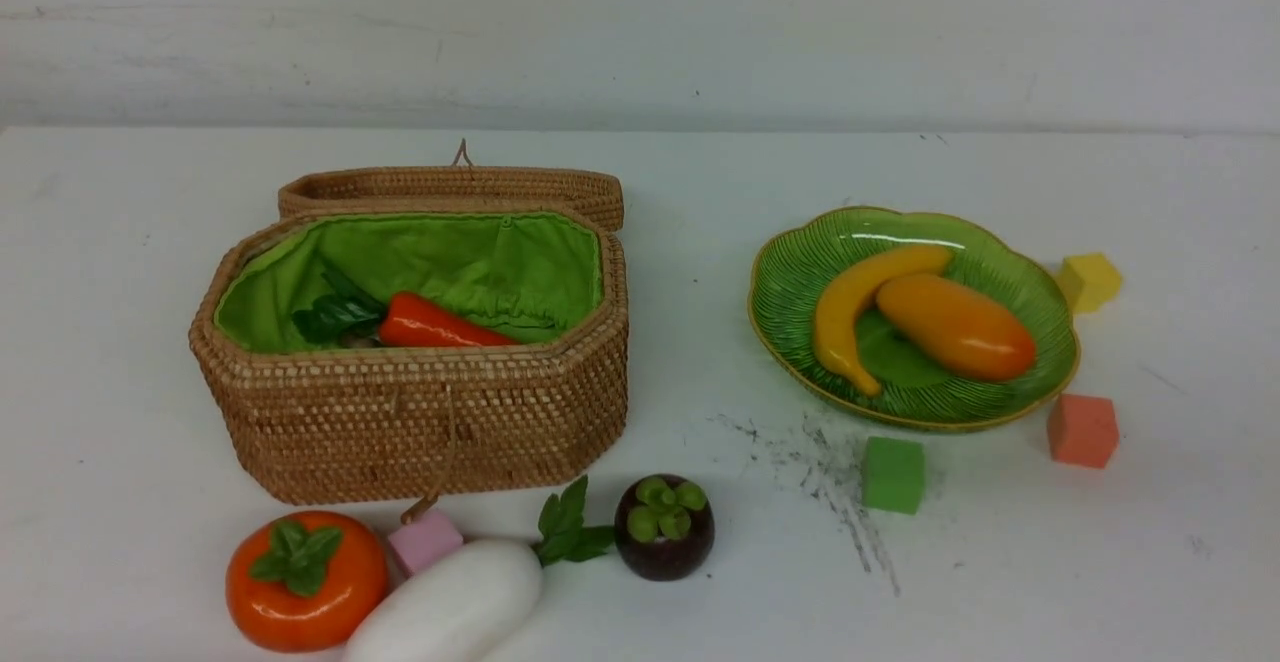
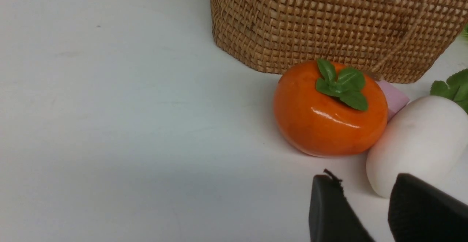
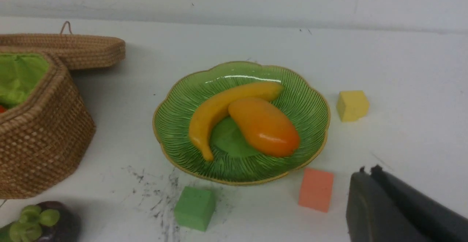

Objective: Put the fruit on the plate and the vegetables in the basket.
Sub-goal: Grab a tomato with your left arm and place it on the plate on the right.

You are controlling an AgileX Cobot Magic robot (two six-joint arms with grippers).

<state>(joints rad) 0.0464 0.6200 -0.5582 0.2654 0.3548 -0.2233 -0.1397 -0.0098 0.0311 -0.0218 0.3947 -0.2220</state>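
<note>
The open wicker basket (image 1: pixel 410 422) holds a carrot (image 1: pixel 440 327) on its green lining. A banana (image 1: pixel 850 307) and a mango (image 1: pixel 955 327) lie on the green plate (image 1: pixel 790 282). In front of the basket sit a persimmon (image 1: pixel 305 582), a white radish (image 1: pixel 450 607) and a mangosteen (image 1: pixel 663 527). My left gripper (image 2: pixel 365 187) is open and empty, just short of the radish (image 2: pixel 420 143) and beside the persimmon (image 2: pixel 329 110). My right gripper (image 3: pixel 369 172) is shut on nothing, off the table beside the plate (image 3: pixel 175 125). Neither gripper shows in the front view.
Foam cubes lie about: pink (image 1: pixel 425 540) between persimmon and basket, green (image 1: pixel 893 475) and orange (image 1: pixel 1082 430) in front of the plate, yellow (image 1: pixel 1090 282) to its right. The basket lid (image 1: pixel 450 187) lies folded back behind it. Dark scuffs mark the table by the green cube.
</note>
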